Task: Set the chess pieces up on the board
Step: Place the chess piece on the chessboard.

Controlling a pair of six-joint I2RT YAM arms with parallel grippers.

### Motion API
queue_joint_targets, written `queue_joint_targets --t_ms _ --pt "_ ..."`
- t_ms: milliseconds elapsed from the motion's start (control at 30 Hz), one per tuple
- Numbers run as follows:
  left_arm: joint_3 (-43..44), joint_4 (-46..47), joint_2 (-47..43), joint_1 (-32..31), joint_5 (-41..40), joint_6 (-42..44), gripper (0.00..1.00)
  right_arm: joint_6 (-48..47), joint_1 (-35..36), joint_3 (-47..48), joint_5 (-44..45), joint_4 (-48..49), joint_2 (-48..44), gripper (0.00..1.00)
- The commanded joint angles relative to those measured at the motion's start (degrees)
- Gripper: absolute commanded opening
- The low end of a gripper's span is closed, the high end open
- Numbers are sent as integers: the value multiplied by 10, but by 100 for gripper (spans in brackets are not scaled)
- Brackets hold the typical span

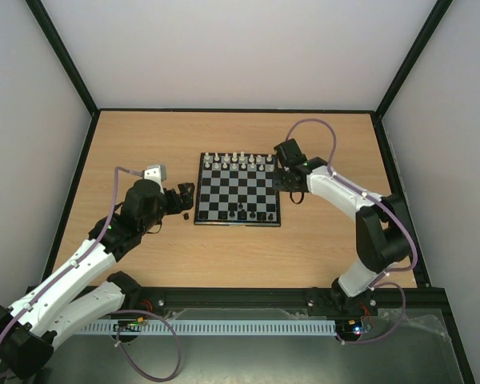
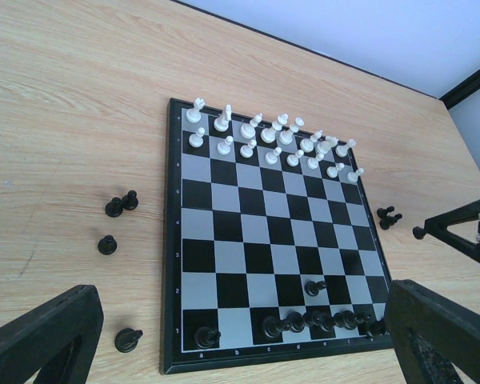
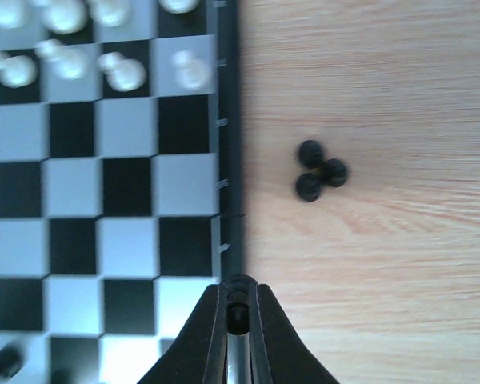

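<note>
Arms flank the board (image 1: 238, 189): left gripper (image 1: 182, 200) spread apart off its left edge, right gripper (image 3: 237, 292) pinched on a black piece (image 3: 237, 317) over its right edge. More chess pieces (image 2: 320, 320) line its near row.

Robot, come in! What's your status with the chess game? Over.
Left fingers open, empty. Right fingers closed, at the edge of the board. Some black chess pieces on the near row, seven loose beside it. Nothing blocking.

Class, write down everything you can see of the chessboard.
The board is a flat square of black and pale grey checks with a thin dark border bearing edge markings. It lies on the wooden table. White pieces occupy its two far rows; black pieces stand along the near row, one a row ahead.
</note>
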Motion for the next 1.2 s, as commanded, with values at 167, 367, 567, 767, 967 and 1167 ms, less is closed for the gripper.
queue_joint_targets --t_ms 167,367,567,767,967,1167 --pt "-7 -1 4 3 -8 -5 99 2 88 34 -20 -77 -8 2" --pt "-8 0 7 3 -11 -3 99 1 119 59 -26 -83 31 2" --pt "-9 2 11 3 -12 -3 100 -1 142 75 -34 -83 69 2" --pt "-9 3 11 3 -13 -2 100 0 157 83 -41 -81 90 2" --pt "-10 4 14 3 -13 -2 99 1 164 84 -43 -80 105 2" --pt "-11 4 12 4 -14 -2 100 2 166 81 -41 -79 110 3"
